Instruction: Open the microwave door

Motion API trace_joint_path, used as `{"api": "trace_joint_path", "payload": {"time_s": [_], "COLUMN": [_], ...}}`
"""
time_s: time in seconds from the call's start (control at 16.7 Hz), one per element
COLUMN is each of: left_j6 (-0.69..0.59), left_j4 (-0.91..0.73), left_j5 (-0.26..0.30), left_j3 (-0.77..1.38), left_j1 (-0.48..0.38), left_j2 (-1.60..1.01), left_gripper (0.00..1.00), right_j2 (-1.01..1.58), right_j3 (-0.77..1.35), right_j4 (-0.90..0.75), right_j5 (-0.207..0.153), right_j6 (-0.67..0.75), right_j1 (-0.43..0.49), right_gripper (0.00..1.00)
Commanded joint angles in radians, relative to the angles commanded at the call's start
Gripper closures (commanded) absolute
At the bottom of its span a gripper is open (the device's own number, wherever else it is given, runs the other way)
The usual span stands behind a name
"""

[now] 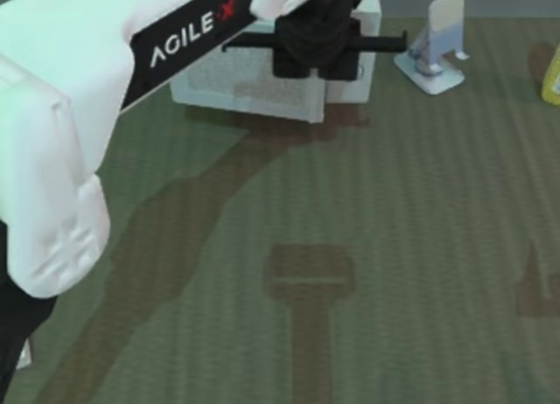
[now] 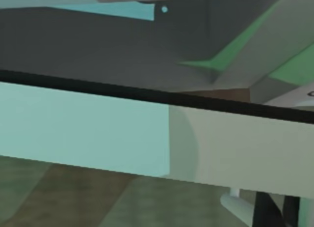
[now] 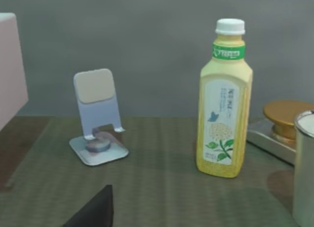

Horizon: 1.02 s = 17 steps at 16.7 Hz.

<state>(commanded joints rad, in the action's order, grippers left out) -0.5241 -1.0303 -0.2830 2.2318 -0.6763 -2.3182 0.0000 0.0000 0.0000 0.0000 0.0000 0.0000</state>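
Reaching across the far left of the table (image 1: pixel 367 273), the left arm (image 1: pixel 61 115), white with AgileX lettering, has its black left gripper (image 1: pixel 315 59) over the front top edge of the microwave (image 1: pixel 363 19); how far its fingers stand apart cannot be told, since the wrist hides them from above and its own camera shows only a black fingertip. Microwave: white box at the far edge of the table, left of centre, mostly covered by the arm. Microwave door (image 1: pixel 236 80): white panel with a grey speckled window, its lower right corner standing out from the body towards the near side, so it appears partly swung out. Left wrist view: mostly filled by pale flat panels and a dark band at close range, parts not identifiable. Phone stand (image 1: pixel 435 50): pale, upright on a flat base, just right of the microwave. Bottle (image 3: pixel 224 101): yellow, white cap, green collar, upright, right of the stand. Gold-topped object (image 3: pixel 287 119) and metal cup (image 3: pixel 305 168): near the bottle in the right wrist view. Right gripper: only a dark fingertip in view, at the bottom edge of the right wrist view.
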Motion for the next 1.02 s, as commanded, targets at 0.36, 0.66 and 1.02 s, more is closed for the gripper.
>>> {"api": "trace_joint_path", "payload": {"time_s": [0.36, 0.66, 1.02], "left_j6": [0.000, 0.000, 0.008], "left_j4": [0.000, 0.000, 0.014], "left_j5": [0.000, 0.000, 0.005], "left_j3": [0.000, 0.000, -0.019], "left_j1": [0.000, 0.000, -0.005], "left_j2": [0.000, 0.000, 0.010], "left_gripper": [1.00, 1.00, 1.00], "right_j2": [0.000, 0.000, 0.000], "right_j3": [0.000, 0.000, 0.000], "right_j4": [0.000, 0.000, 0.000], "right_j5": [0.000, 0.000, 0.000], "right_j6": [0.000, 0.000, 0.000], "right_j1": [0.000, 0.000, 0.000], "right_gripper": [0.00, 0.00, 0.00]}}
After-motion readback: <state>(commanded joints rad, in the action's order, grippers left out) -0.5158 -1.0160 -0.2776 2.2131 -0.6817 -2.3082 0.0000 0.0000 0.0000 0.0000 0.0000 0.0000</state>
